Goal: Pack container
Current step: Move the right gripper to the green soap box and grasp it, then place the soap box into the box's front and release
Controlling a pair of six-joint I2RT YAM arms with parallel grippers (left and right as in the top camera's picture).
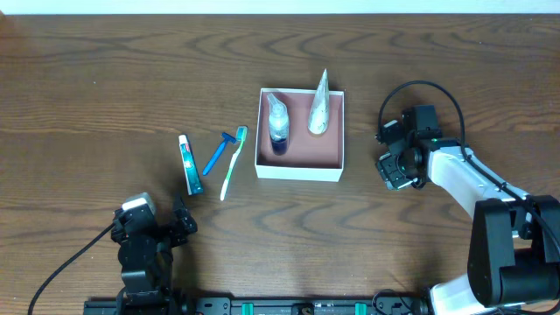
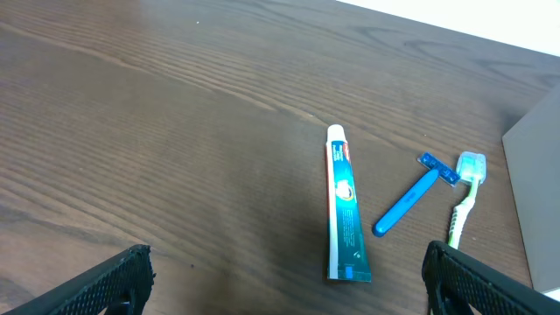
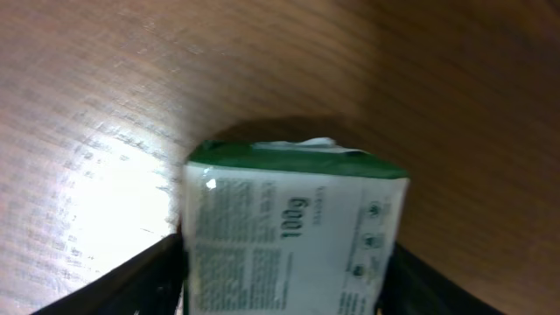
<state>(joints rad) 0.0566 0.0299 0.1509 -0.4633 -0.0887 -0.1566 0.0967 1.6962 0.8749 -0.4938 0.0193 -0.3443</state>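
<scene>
Box: The shallow square white cardboard container (image 1: 300, 168) with the dusty-pink inside sits open side up in the middle of the brown wooden tabletop (image 1: 87, 87), between my two arms.
In the box: A clear bottle with a dark blue bottom (image 1: 278, 124) and a silvery pointed tube (image 1: 318, 112) lie side by side in it.
How the box feels: I think it is light, with thin walls that bend easily. A bump could make it slide on the smooth wood, so things should go in from above.
Where to hold the box: If it must move, I would pinch one wall at its top edge, near a corner.
Right jaws: Partly open, one on each side of a small green-and-white packet (image 3: 293, 232) on the tabletop, to the right of the box. They sit right against it, but I cannot tell if they squeeze it.
How the packet feels: It looks smooth, so it may slip. I guess it is a firm little block and not heavy. Hold it across its middle.
Left jaws: Wide open, holding nothing, near a white-and-teal toothpaste tube (image 2: 344, 210).
Waiting outside: A blue razor (image 2: 411, 197) and a green-and-white toothbrush (image 2: 462, 197) lie left of the box.
Writing: "100g" on the packet. The small print is too tiny and the tube's words are too blurry. I can read no brand.
</scene>
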